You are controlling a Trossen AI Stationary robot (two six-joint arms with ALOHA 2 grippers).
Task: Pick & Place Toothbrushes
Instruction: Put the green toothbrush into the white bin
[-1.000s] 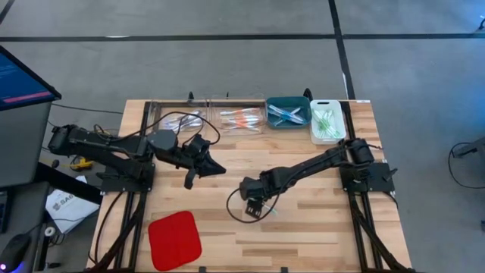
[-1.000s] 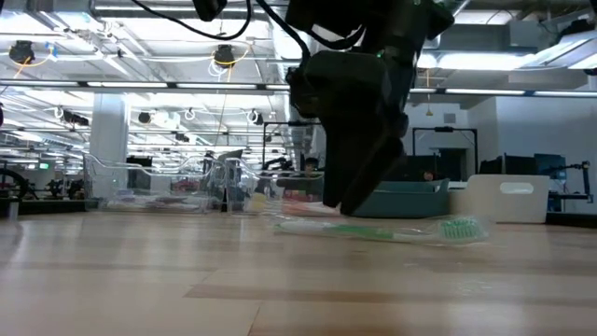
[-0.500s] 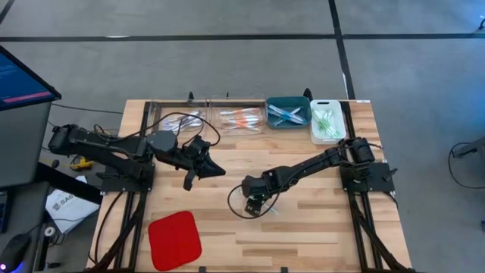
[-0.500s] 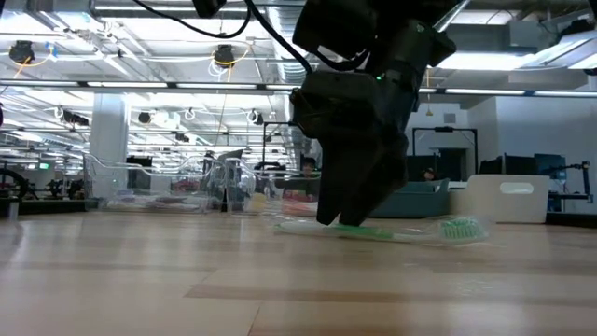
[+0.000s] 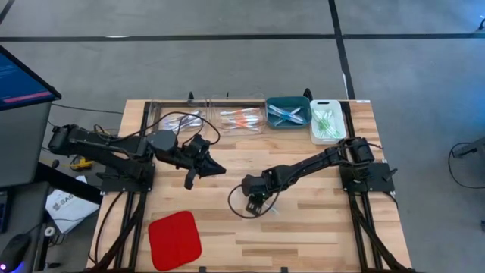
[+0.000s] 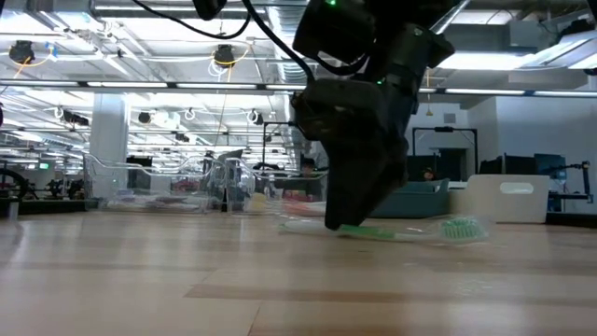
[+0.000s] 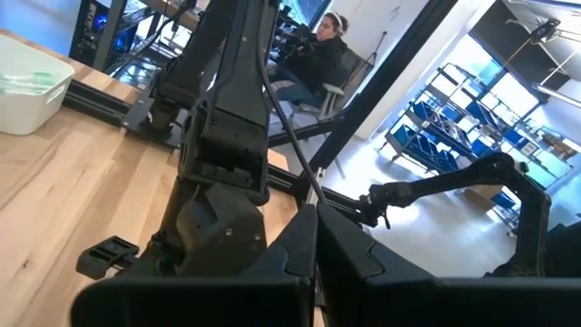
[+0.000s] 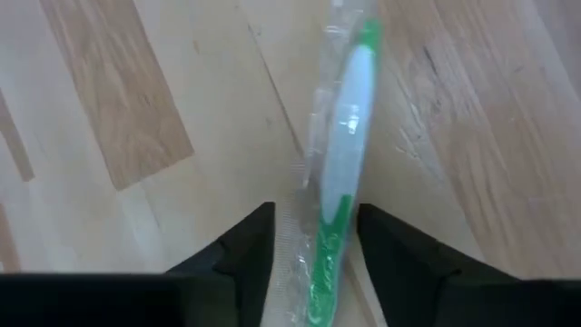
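Note:
A green and white toothbrush [image 8: 349,127] in a clear wrapper lies flat on the wooden table [image 5: 318,227], right of the middle; in the low view its handle [image 6: 410,231] and bristled head [image 6: 462,227] show. My right gripper [image 8: 315,245] points steeply down over the handle's end, open, one finger on each side of it [image 5: 256,203]. My left gripper [image 7: 315,254] is shut and holds nothing. It hangs level above the table's left half [image 5: 216,169]. My right gripper's fingers [image 8: 245,241] straddle the toothbrush's handle end [image 8: 329,245] from above, lying across it. The toothbrush lies flat on the table. Whether the fingers touch its clear wrapper I cannot tell.
Along the far edge stand two clear bins [image 5: 178,120] [image 5: 241,119], a teal bin [image 5: 288,112] and a white bin [image 5: 327,121], each with toothbrushes in it. A flat red pad [image 5: 174,239] lies at the near left. A cable [image 5: 235,208] loops beside my right gripper.
My right gripper has sunk a little toward the table, and its fingertips have come down around the toothbrush's handle. The toothbrush has stayed where it was.

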